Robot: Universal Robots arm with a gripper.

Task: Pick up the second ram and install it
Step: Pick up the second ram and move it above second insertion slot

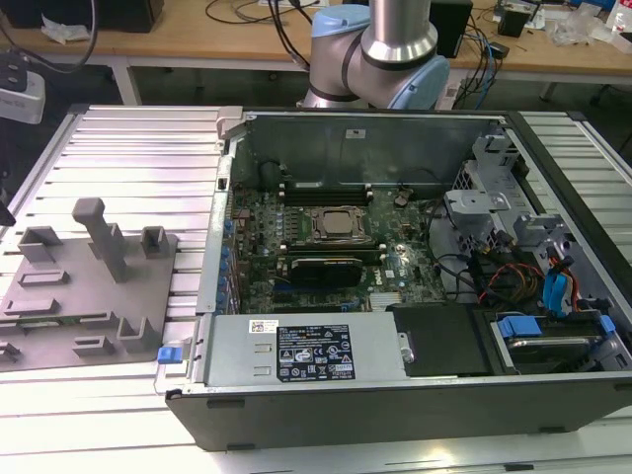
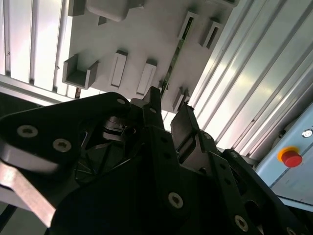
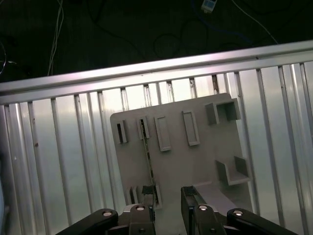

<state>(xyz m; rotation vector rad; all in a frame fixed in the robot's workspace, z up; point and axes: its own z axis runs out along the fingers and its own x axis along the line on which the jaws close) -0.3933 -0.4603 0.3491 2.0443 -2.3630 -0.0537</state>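
Note:
The second ram [image 3: 148, 161] is a thin green stick standing on edge in the slots of the grey holder tray [image 3: 195, 166]. In the second wrist view the ram [image 2: 173, 61] runs across the tray [image 2: 142, 34] toward my fingers. My gripper [image 3: 168, 211] hangs above the tray's near edge, open, with nothing between its fingers [image 3: 191, 203]. The stick's near end lines up with one finger, not with the middle of the gap. The second wrist view also shows the gripper [image 2: 168, 115] open, well above the tray.
In the exterior view the tray [image 1: 79, 296] lies on a ribbed metal table [image 1: 128, 148], at the exterior view's left of an open computer case [image 1: 395, 395]. Inside are the CPU socket [image 1: 336, 225] and memory slots [image 1: 326, 190]. A red stop button [image 2: 292, 157] sits nearby.

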